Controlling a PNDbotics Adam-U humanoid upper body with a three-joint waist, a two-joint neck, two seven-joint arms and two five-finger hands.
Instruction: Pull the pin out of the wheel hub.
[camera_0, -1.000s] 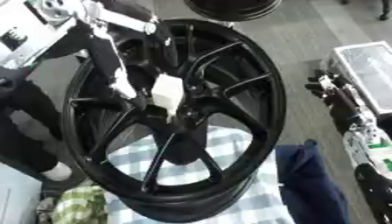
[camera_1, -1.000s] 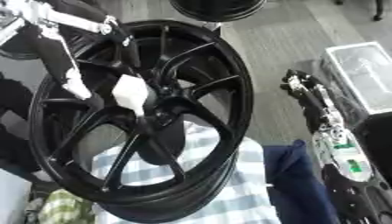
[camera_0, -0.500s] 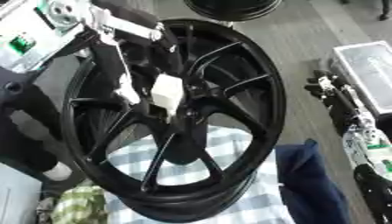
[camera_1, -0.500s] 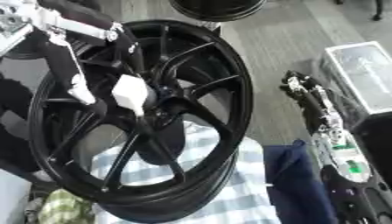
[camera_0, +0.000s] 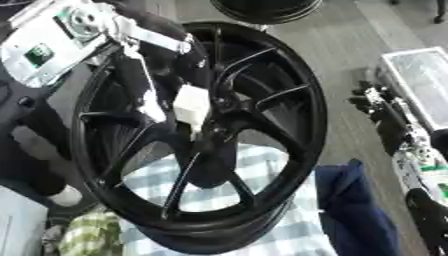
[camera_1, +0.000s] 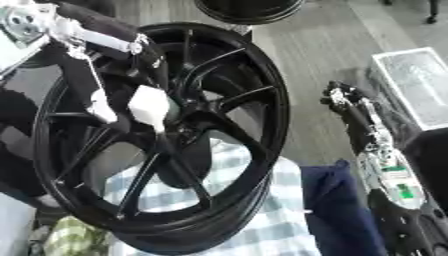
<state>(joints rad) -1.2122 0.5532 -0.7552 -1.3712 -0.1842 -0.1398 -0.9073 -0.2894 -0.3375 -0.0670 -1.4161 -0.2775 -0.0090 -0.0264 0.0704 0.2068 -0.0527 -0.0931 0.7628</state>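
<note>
The wheel hub (camera_0: 201, 145) fills most of my view, a black spoked rim leaning tilted on a blue-and-white checked cloth (camera_0: 227, 195), its lower edge down on the cloth so the open face turns up toward me and the centre is reachable from above. I judge that lean is what lets me work at the middle without lifting the rim.

My left hand (camera_0: 153, 75) comes in from the upper left of the hub, across its rim and down over the spokes, because that is the short way to the centre. Its fingers point down beside a white block (camera_0: 192, 104), which sits just above the hub's centre and which I take to be the pin or its handle. I cannot tell whether my fingers are closed round it or only lying against it; the dark fingers merge with the spokes.

My right hand (camera_1: 350, 107) rests well to the right of the hub, idle, fingers relaxed and apart, holding nothing.

A dark blue cloth (camera_0: 359, 210) lies at the hub's lower right, touching the checked one.
</note>
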